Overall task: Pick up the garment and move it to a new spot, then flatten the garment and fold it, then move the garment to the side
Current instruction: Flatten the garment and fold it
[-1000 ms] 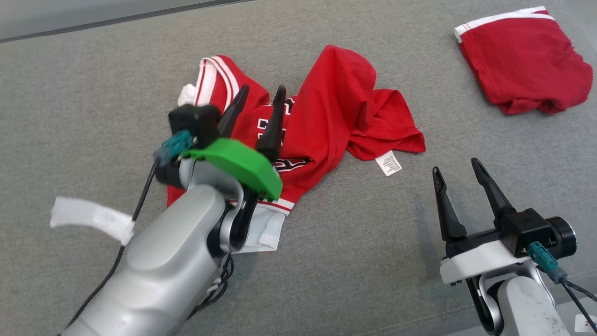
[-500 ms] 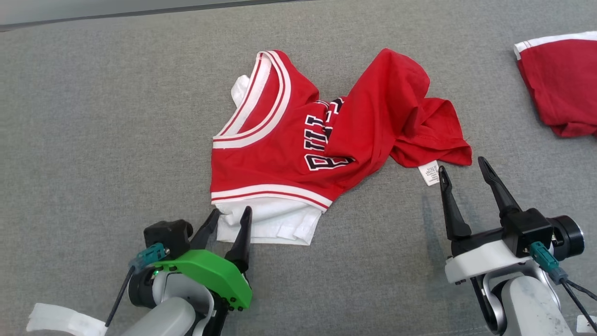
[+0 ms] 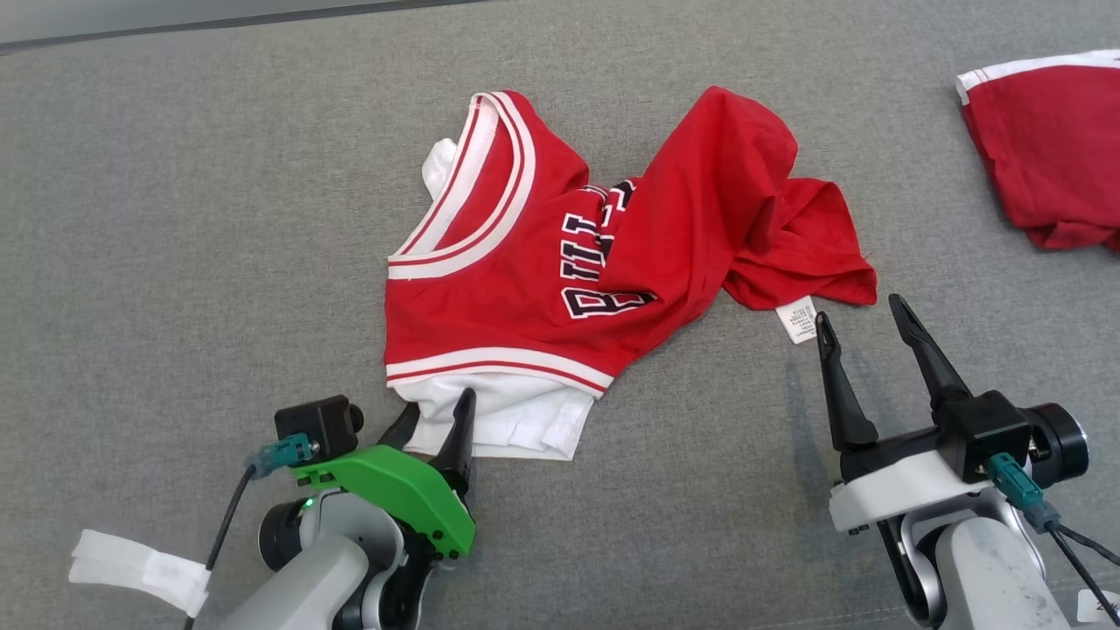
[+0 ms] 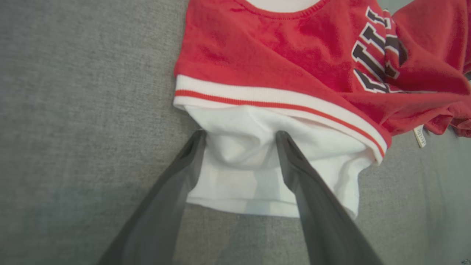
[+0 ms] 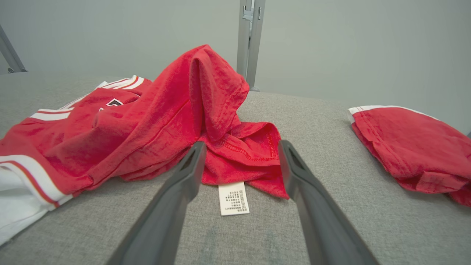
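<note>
Widely spread left claw [image 3: 437, 404] straddles garment [image 3: 516, 297] white edge.

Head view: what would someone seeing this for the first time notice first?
The crumpled red jersey in the middle of the grey surface, its black lettering half hidden under a fold. Next, the green-mounted left gripper, open at the jersey's white near edge, and the right gripper, open beside the care label. A second red garment lies at the far right.
</note>
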You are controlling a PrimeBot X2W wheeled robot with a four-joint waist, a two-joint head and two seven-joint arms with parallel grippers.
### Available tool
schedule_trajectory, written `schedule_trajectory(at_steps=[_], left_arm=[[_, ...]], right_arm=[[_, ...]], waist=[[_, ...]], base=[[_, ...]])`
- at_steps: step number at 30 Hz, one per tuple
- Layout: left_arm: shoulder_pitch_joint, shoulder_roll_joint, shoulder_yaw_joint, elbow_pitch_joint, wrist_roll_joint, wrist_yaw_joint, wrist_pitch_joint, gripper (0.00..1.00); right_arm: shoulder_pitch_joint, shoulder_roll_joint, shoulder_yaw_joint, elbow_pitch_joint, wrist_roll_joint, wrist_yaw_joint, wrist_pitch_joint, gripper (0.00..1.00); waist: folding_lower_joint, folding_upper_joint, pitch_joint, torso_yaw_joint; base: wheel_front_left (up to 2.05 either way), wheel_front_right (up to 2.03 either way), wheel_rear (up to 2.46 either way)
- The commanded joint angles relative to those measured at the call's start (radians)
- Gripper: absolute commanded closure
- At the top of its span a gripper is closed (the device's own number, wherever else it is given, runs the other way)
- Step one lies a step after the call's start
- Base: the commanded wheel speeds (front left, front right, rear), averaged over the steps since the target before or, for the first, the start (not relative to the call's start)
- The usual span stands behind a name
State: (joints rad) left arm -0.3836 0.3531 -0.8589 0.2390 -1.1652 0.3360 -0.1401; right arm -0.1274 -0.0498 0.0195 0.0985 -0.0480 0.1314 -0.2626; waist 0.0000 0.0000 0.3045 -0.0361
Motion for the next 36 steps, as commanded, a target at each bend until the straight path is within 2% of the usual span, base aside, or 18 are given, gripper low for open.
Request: schedule_trajectory(at_steps=[1,2,5,7,10,13,17,22,26,29,31,33,35,36], left_arm=[[-0.007,-0.006,-0.001,0.025,-0.014,-0.011,0.016,0.39],[-0.011,-0.011,0.005,0.029,-0.024,-0.024,0.014,1.00],[-0.012,-0.021,0.037,-0.023,-0.080,-0.087,0.021,1.00],[-0.016,-0.002,0.074,-0.104,-0.118,-0.127,0.029,1.00],[-0.046,0.040,0.133,-0.290,-0.155,-0.140,0.044,1.00],[-0.091,0.093,0.195,-0.491,-0.184,-0.099,0.081,1.00],[-0.200,0.151,0.278,-0.684,-0.229,0.008,0.174,1.00],[-0.359,0.185,0.340,-0.747,-0.281,0.168,0.296,1.00],[-0.404,0.263,0.371,-0.726,-0.266,0.270,0.353,1.00],[-0.323,0.344,0.406,-0.706,-0.265,0.312,0.357,1.00],[-0.235,0.377,0.457,-0.680,-0.289,0.327,0.329,1.00],[-0.138,0.410,0.508,-0.637,-0.297,0.323,0.288,1.00],[-0.035,0.436,0.542,-0.582,-0.297,0.300,0.249,1.00],[0.006,0.422,0.567,-0.557,-0.319,0.286,0.228,1.00]], right_arm=[[-0.003,-0.002,0.001,0.001,0.010,-0.001,-0.003,0.00],[-0.003,-0.002,0.002,0.001,0.014,-0.001,-0.003,0.00],[0.001,-0.002,-0.003,-0.001,0.023,-0.001,-0.003,0.00],[0.007,-0.002,-0.010,-0.003,0.028,-0.001,-0.003,0.00],[0.017,-0.002,-0.016,-0.006,0.035,-0.001,-0.003,0.00],[0.016,-0.002,-0.013,-0.002,0.049,-0.001,-0.003,0.00],[0.000,-0.002,0.006,0.007,0.078,-0.001,-0.003,0.00],[-0.029,-0.003,0.039,0.019,0.128,-0.001,-0.003,0.00],[-0.029,-0.003,0.067,0.032,0.168,-0.001,-0.003,0.00],[-0.014,-0.003,0.069,0.044,0.189,-0.001,-0.003,0.00],[-0.002,-0.002,0.062,0.050,0.188,-0.001,-0.003,0.00],[0.002,-0.002,0.057,0.055,0.180,-0.001,-0.003,0.00],[0.005,-0.002,0.054,0.055,0.170,-0.001,-0.003,0.00],[0.006,-0.002,0.053,0.054,0.164,-0.001,-0.003,0.00]], waist=[[0.0000,0.0000,0.004,-0.011],[0.0000,0.0000,0.005,-0.015],[0.0000,0.0000,0.008,-0.028],[0.0000,0.0000,0.009,-0.031],[0.0000,0.0000,0.013,-0.029],[0.0000,0.0000,0.015,-0.027],[0.0000,0.0000,0.011,-0.030],[0.0000,0.0000,0.011,-0.066],[0.0000,0.0000,0.009,-0.113],[0.0000,0.0000,0.009,-0.141],[0.0000,0.0000,0.011,-0.147],[0.0000,0.0000,0.014,-0.148],[0.0000,0.0000,0.017,-0.144],[0.0000,0.0000,0.018,-0.141]], base=[[0.00,0.00,0.00],[0.00,0.00,0.00],[0.00,0.00,0.00],[0.00,0.00,0.00],[0.00,0.00,0.00],[0.00,0.00,0.00],[0.00,0.00,0.00],[0.00,0.00,0.00],[0.00,0.00,0.00],[0.00,0.00,0.00],[0.00,0.00,0.00],[0.00,0.00,0.00],[0.00,0.00,0.00],[0.00,0.00,0.00]])
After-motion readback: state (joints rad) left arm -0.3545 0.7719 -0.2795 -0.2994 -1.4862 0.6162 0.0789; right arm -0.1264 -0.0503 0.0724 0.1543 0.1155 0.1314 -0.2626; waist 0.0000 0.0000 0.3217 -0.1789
